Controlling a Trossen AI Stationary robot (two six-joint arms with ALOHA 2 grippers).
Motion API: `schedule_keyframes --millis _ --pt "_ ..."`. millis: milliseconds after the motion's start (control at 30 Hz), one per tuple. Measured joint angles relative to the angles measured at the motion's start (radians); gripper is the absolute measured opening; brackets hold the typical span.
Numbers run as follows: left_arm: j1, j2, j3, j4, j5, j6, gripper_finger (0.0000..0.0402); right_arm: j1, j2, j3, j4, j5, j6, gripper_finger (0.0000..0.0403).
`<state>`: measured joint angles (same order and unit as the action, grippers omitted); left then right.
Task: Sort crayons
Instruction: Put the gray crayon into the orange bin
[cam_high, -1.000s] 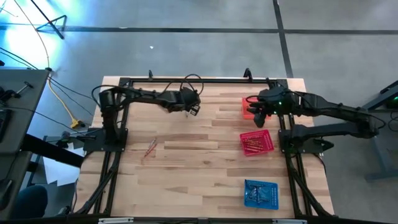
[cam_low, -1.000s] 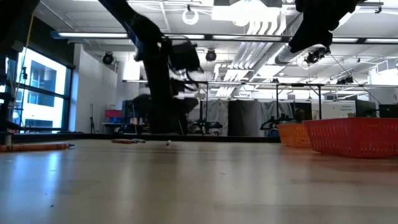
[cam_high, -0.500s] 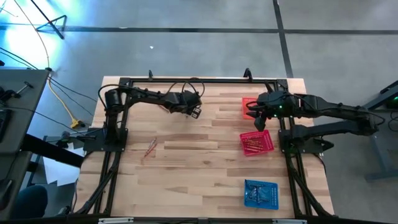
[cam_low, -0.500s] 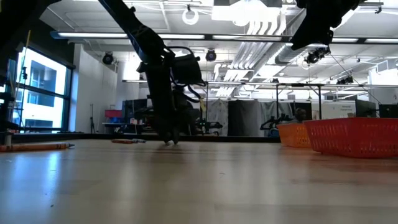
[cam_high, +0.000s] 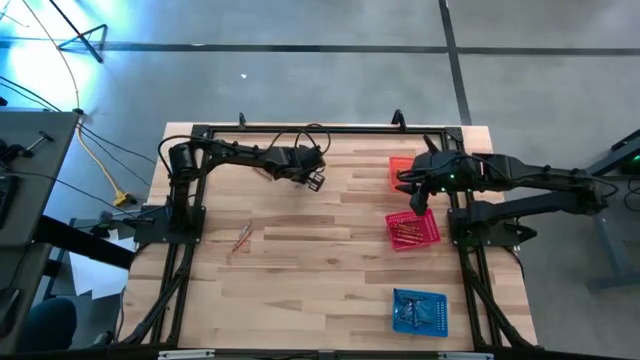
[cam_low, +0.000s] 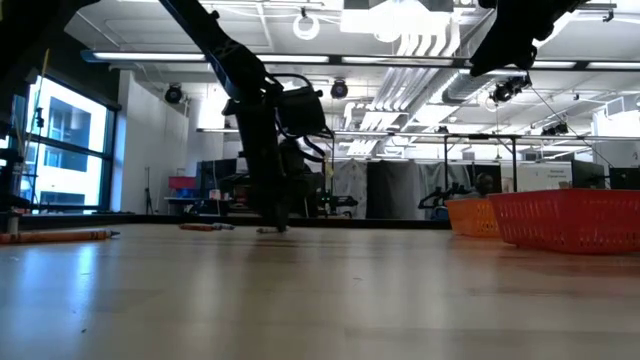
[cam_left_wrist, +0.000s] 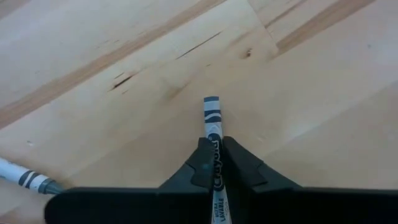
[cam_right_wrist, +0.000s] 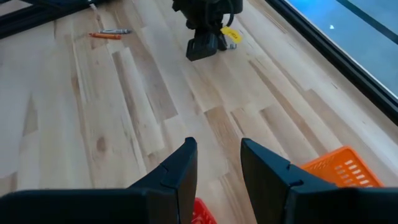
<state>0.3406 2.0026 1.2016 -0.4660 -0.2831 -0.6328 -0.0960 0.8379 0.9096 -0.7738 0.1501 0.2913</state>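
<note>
High view. Landmark: red basket (cam_high: 413, 229) on the wooden bench (cam_high: 320, 290). Left pincer (cam_high: 316, 180) sat low over the bench, well to the left of the red basket and a little toward the far edge. Right pincer (cam_high: 417, 198) hung just beyond the red basket's far rim, beside the orange basket (cam_high: 399, 172) that stood just beyond the red one. Blue basket (cam_high: 420, 311) lay nearer the front edge than the red basket, well apart from it. A few loose crayons (cam_high: 241, 238) lay far to the left of the red basket, roughly level with it. Red basket held some crayons; count not readable.

Low view. Left pincer (cam_low: 274, 222) reached down to the bench surface, well left of the red basket (cam_low: 570, 220). Orange basket (cam_low: 473, 216) showed just left of the red one. Right arm only partly in frame, above the red basket.

Left wrist view. Left pincer (cam_left_wrist: 216, 163) pressed together on a grey crayon (cam_left_wrist: 212, 121), which lay flat on the bench and stuck out past the fingertips. A second grey crayon (cam_left_wrist: 25, 178) lay near, not touched.

Right wrist view. Right pincer (cam_right_wrist: 217, 163) spread, holding nothing, above bare bench beside the orange basket (cam_right_wrist: 336, 169); a corner of the red basket (cam_right_wrist: 200, 211) showed between its fingers.
</note>
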Motion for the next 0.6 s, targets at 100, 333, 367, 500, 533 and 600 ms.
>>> schedule_keyframes --millis 100,333,367,500,533,600 --pt "-0.003 -0.011 -0.001 0.001 -0.002 0.0 0.0006 0.008 0.0 0.0 0.0 0.0 0.0 0.0118" --pt "-0.027 -0.136 -0.008 0.031 0.003 0.037 0.0001 0.007 -0.002 -0.001 -0.062 0.128 -0.003 0.0118" --pt "-0.032 -0.166 -0.005 0.055 -0.007 0.047 0.0001 0.007 -0.002 -0.005 -0.068 0.162 -0.003 0.0118" --pt "-0.075 -0.269 -0.007 0.169 -0.022 0.107 0.0001 0.005 -0.002 -0.03 -0.056 0.208 -0.001 0.0118" --pt "-0.093 -0.298 -0.007 0.219 -0.022 0.129 0.0 0.005 -0.002 -0.041 -0.032 0.208 -0.002 0.0118" --pt "-0.131 -0.348 -0.005 0.323 -0.025 0.183 0.0 0.005 -0.004 -0.072 0.051 0.188 -0.011 0.0118"
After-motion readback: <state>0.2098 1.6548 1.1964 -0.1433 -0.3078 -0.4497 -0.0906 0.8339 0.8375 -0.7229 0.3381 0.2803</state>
